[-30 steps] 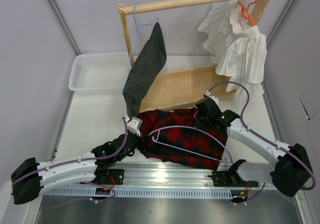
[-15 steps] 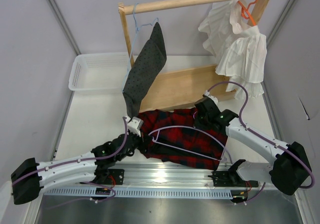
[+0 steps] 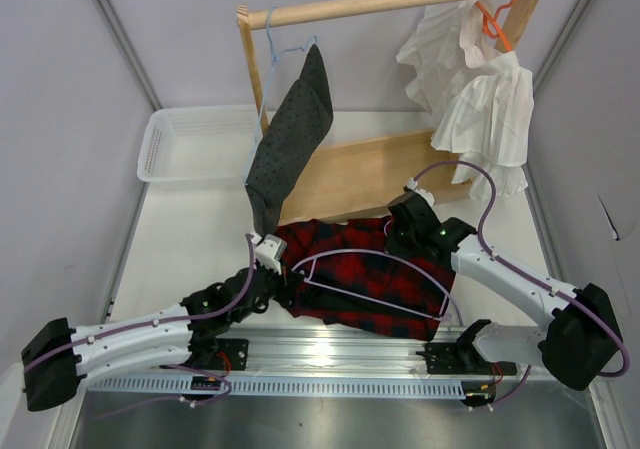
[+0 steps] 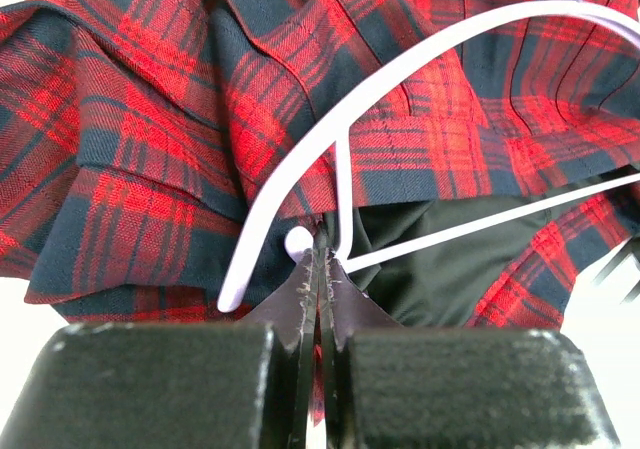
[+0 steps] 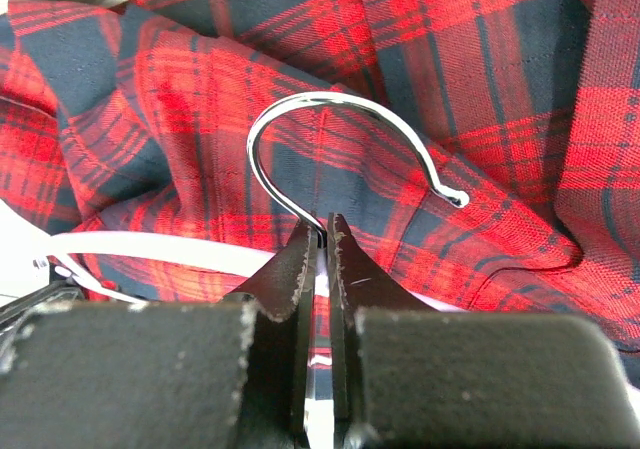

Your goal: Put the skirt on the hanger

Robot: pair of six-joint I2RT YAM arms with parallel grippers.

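1. Pale lilac-grey walls point(image 3: 60, 119) close in a white table point(image 3: 190, 249) on the left, back and right.
2. A wooden clothes rack point(image 3: 380, 4) stands at the table's back.
3. A white slotted plastic basket point(image 3: 190, 144) sits just left of the rack.
4. The light is even and the shadows soft.

Bright, even light from above, shadows soft; glare streaks the metal rail point(image 3: 330, 347) at bottom of top view. Wrist cams: skirt point(image 4: 150, 119) weave crisp, finger pads point(image 4: 160, 389) in foregrd blurred, white table point(image 4: 15, 379) blown out
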